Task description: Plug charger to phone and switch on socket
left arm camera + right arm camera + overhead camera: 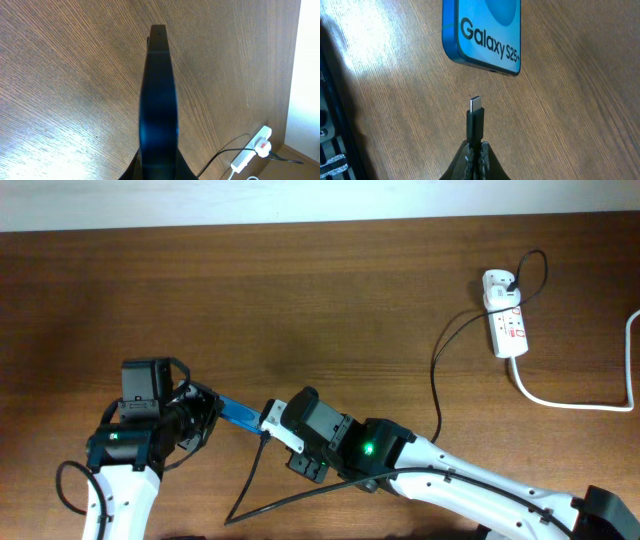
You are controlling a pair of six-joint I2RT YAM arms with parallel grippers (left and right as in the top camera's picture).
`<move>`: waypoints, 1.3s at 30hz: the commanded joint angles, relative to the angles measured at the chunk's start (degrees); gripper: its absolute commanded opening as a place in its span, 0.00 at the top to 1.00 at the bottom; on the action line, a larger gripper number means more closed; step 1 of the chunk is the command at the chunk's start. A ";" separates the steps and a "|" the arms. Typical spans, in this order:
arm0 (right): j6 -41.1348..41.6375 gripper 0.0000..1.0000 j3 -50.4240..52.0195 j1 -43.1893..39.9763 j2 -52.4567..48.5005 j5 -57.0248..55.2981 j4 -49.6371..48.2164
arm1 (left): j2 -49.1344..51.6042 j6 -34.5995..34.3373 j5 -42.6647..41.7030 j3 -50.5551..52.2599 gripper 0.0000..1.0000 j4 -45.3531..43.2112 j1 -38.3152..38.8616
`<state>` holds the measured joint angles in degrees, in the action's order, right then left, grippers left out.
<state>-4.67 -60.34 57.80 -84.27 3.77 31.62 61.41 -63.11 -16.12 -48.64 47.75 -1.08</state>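
**Speaker one:** What is shown on the table [300, 290]?

**Speaker two:** A dark wooden surface is seen from above, with two robot arms at the near edge. A phone [240, 415] with a bright blue screen is held between them, low and to the left of centre. A white power strip [505, 320] is placed well apart, at the far right, with a thick white cord [560, 402] trailing away to the right.

**Speaker one:** How is the phone held?

**Speaker two:** It is clamped at one end by the left gripper [210, 412]. In the left wrist view the phone [159, 100] is seen edge-on, as a thin dark blade rising from the closed fingers.

**Speaker one:** And the charger [434, 380]?

**Speaker two:** Its thin black cable is run from the far end of the power strip down to the right arm. The plug tip [475, 105] is pinched by the right gripper [474, 155], whose fingers are pressed together around the cable just behind it.

**Speaker one:** Is the plug joined to the phone?

**Speaker two:** No. In the right wrist view the tip is pointed at the lettered end of the phone [482, 30], near it but apart, with bare wood between.
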 commanded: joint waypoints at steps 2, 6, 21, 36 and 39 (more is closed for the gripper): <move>0.48 0.96 -0.76 0.33 0.55 0.83 -1.27 | -0.50 -0.66 -0.66 -0.85 1.00 -0.50 0.17; 0.46 0.96 -0.76 0.31 0.33 2.21 -2.12 | -0.50 -0.66 -0.63 -0.85 1.00 -0.48 0.17; 0.50 0.96 -0.76 -0.13 -3.21 1.60 -4.33 | -0.50 4.92 -0.63 -0.85 1.00 -0.48 0.17; 0.70 0.96 -0.76 -0.13 -3.23 1.57 -4.24 | -0.50 4.92 -0.61 -0.85 1.00 -0.46 0.17; 0.70 0.96 -0.76 -0.13 -3.23 1.55 -4.79 | -0.50 5.84 -0.59 -0.85 1.00 -0.52 0.17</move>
<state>-4.51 -60.34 57.80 -87.07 5.43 27.16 61.41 -59.16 -16.10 -48.64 47.44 -1.08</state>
